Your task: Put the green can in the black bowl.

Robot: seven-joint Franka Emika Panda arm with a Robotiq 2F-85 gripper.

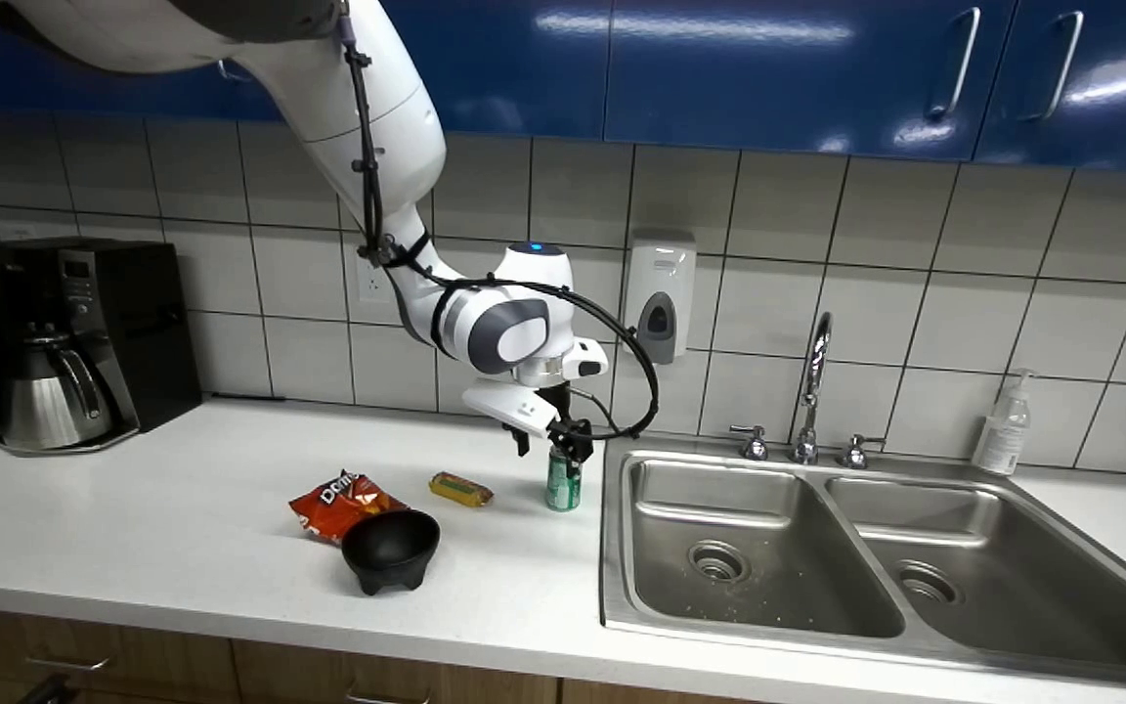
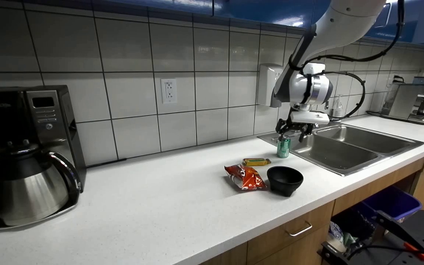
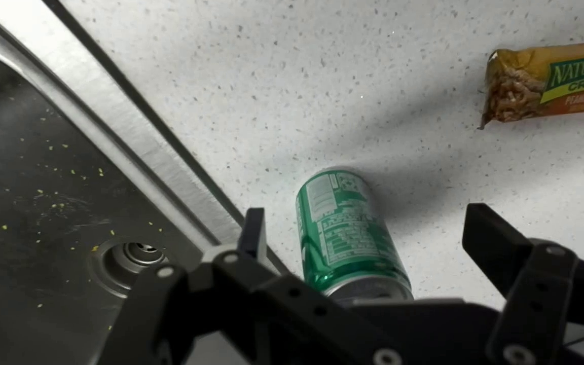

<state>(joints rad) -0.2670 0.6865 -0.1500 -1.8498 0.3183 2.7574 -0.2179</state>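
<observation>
Standing btwn spread pincer [image 3: 366, 223] fingers [image 3: 492, 244]: grn can [image 3: 349, 235].

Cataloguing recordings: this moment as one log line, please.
green can: upright on counter; gripper: open, at can; black bowl: beside snack bag; can in bowl: not yet

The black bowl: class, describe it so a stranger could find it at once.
Find the double sink, then the white counter left of it in both exterior views. Beside the red snack bag stands the black bowl, told apart by its open mouth and stubby feet.
</observation>
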